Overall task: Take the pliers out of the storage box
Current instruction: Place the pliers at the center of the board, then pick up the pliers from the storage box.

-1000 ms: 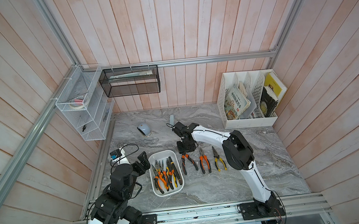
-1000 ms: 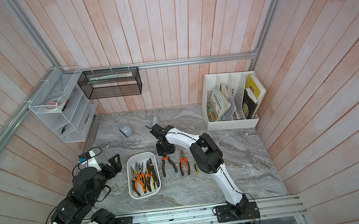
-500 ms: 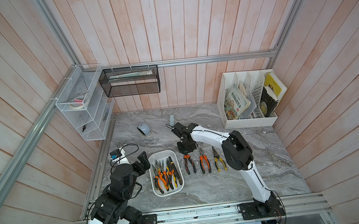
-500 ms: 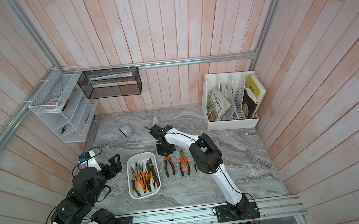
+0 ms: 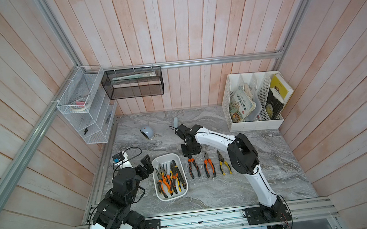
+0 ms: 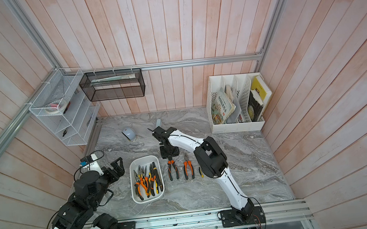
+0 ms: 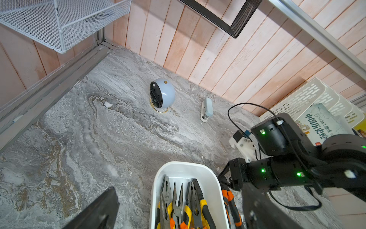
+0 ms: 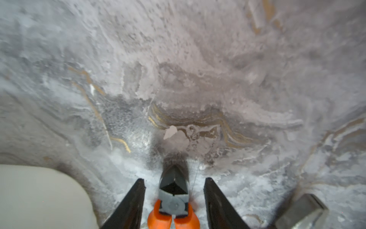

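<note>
The white storage box [image 5: 166,156] [image 6: 144,158] [image 7: 184,166] sits front left on the marble table and holds several pliers [image 5: 170,178] [image 6: 147,180] [image 7: 178,206] with orange or yellow handles. Three more pliers lie in a row on the table to its right [image 5: 193,168] [image 5: 209,166] [image 5: 224,165]. My right gripper [image 5: 189,153] [image 6: 170,154] [image 8: 174,179] points down over the head of the leftmost of these [image 8: 174,190]. Its fingers [image 8: 136,198] stand apart from the head on both sides, so it is open. My left gripper [image 5: 146,166] [image 6: 116,165] [image 7: 181,188] is wide open beside the box's left wall, with nothing in it.
A round blue-grey gadget [image 5: 147,132] and a small stapler [image 5: 175,121] lie behind the box. A white file rack [image 5: 255,103] with books fills the back right corner. A white wire shelf [image 5: 85,106] and a black mesh basket [image 5: 134,85] hang on the walls.
The handles of the leftmost pliers on the table were splayed a second ago and now lie closer together. My right gripper has stayed over its head. The left arm has not moved.
</note>
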